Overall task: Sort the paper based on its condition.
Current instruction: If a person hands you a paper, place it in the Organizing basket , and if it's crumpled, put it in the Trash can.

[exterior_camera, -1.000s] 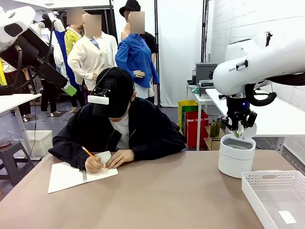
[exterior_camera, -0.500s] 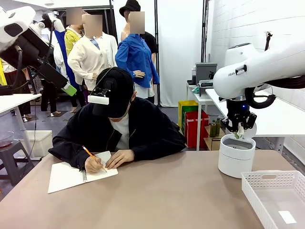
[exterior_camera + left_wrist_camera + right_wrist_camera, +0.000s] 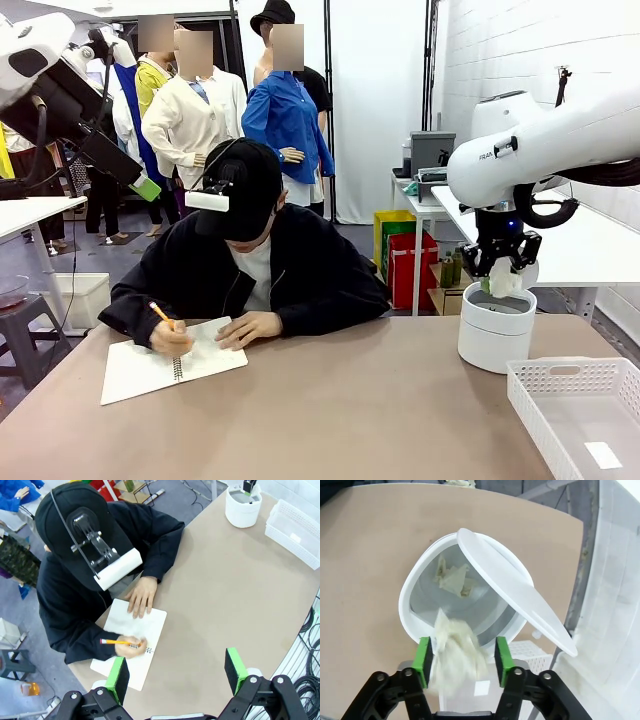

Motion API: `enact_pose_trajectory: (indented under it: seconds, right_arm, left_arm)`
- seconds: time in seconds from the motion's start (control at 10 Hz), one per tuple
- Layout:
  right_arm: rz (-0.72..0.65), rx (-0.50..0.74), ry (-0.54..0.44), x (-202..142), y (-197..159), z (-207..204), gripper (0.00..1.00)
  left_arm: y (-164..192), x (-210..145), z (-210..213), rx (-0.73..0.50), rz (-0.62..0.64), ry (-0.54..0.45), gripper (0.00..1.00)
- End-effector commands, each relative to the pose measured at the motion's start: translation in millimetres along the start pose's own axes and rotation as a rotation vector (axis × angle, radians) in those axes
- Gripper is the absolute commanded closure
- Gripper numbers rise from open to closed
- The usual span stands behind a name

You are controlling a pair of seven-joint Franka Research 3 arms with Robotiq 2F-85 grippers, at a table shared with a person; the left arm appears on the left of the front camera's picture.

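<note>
Your right gripper (image 3: 462, 656) hangs right over the round white bin (image 3: 409, 611), at the right of the front view. Its green pads stand apart, and a paper wad (image 3: 455, 661) sits between them at the bottom centre of the wrist picture. The wad lies against the pad on the picture's left, and a sliver of gap shows at the other pad, so you've no squeeze on it. It looks soft and blurred at the edges.

The bin's lid (image 3: 516, 611) is tipped up toward the right of that picture, mouth open. Down inside, a second wad (image 3: 454, 578) lies on the floor of the bin.

The white slotted tray (image 3: 578, 408) sits just beside the bin, lower right of the front view.

Your left gripper (image 3: 176, 672) is up high at the upper left of the front view, looking down on the table (image 3: 235, 590). Its fingers are spread wide and there's nothing between them.

Across the table, the person (image 3: 250, 270) bends over an open notebook (image 3: 140, 368), a pencil (image 3: 116, 642) in one hand and the other hand flat on the page.
</note>
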State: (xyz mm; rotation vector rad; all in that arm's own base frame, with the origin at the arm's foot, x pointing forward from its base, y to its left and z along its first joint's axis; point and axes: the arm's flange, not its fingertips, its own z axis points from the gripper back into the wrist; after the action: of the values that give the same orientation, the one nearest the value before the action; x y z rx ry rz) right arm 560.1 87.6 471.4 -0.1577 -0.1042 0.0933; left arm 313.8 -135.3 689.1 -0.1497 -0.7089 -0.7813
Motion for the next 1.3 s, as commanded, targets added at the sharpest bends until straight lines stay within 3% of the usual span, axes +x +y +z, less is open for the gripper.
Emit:
enact_pose_trajectory:
  seconds: [0.0, 0.5, 0.7, 0.8, 1.2]
  right_arm:
    - [-0.012, 0.019, 0.002, 1.0, -1.0, -1.0, 0.0]
    - [0.033, 0.113, -0.001, -9.0, 8.8, 9.1, 0.0]
    - [0.149, 0.153, 0.047, -17.6, 27.1, 7.2, 0.0]
    - [0.024, 0.092, -0.002, -4.1, 13.1, 10.1, 0.0]
    - [0.024, 0.092, -0.002, -4.1, 13.1, 10.1, 0.0]
  left_arm:
    - [-0.1, -0.5, 0.5, 0.0, 0.001, 0.003, 0.0]
    - [-0.1, -0.5, 0.5, 0.0, 0.001, 0.003, 0.0]
    - [-0.1, -0.5, 0.5, 0.0, 0.001, 0.003, 0.0]
    - [-0.1, -0.5, 0.5, 0.0, 0.001, 0.003, 0.0]
    - [-0.1, -0.5, 0.5, 0.0, 0.001, 0.003, 0.0]
